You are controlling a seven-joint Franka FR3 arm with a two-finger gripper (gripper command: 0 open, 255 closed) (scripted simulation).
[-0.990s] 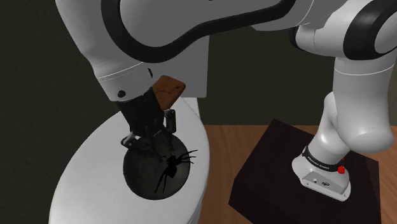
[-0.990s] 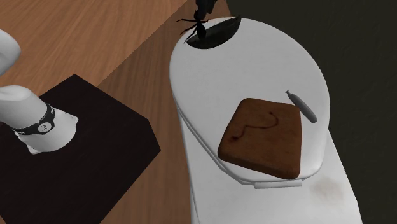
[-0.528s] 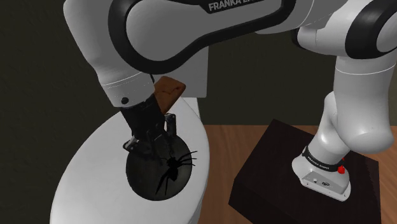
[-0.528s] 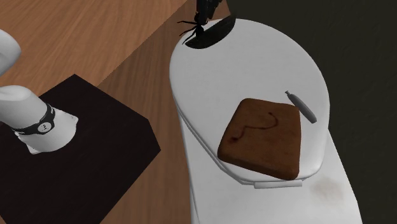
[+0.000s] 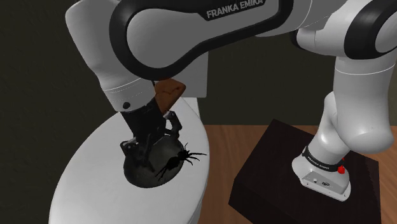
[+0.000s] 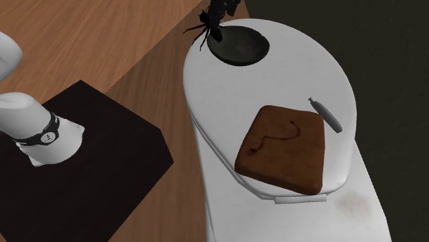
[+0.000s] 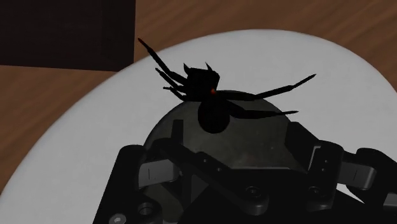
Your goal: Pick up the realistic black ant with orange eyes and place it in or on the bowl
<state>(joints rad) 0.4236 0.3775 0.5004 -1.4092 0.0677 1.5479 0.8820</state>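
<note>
- While the ant (image 7: 207, 105) is perching on the edge of the dark bowl (image 7: 267, 137), its thin legs are splaying out over the white toilet lid (image 5: 95, 165); it is sitting on the side of the bowl nearer the black stand (image 5: 280, 165).
- The gripper (image 5: 151, 135) is hanging low over the bowl, just beside the ant; I am not managing to tell whether it is open or closed, nor whether it is gripping the ant.
- The ant is looking very light and stiff to me, like a small toy; the legs and feelers are looking spindly, likely to slip or snap under a squeeze.
- I am judging the round body behind the orange eye to be the place to take hold, gently and across its width; the legs are offering nothing firm.
</note>
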